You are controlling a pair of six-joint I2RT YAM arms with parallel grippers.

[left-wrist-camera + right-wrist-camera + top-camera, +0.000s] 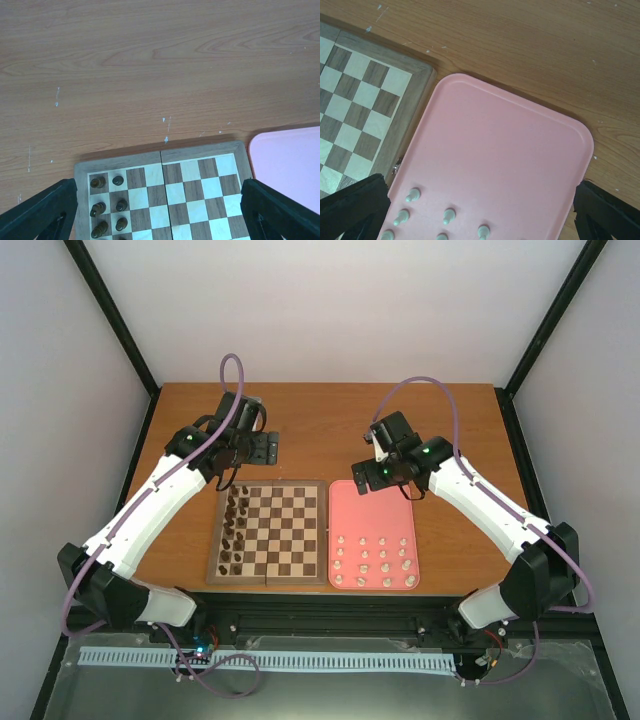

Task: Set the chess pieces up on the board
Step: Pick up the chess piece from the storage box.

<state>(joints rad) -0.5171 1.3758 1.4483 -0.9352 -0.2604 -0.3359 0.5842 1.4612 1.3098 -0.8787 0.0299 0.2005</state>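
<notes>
The wooden chessboard lies at the table's near middle; it also shows in the left wrist view and the right wrist view. Several cream-white chess pieces stand on the pink tray's near half, some visible in the right wrist view. My left gripper is open and empty, above the table behind the board's far left edge; its fingers frame the board's far rows. My right gripper is open and empty over the tray's far left corner, fingers spread wide.
The pink tray lies right of the board, also in the right wrist view. Dark brown pieces fill the board's two left columns, some showing in the left wrist view. Bare wooden table lies behind both.
</notes>
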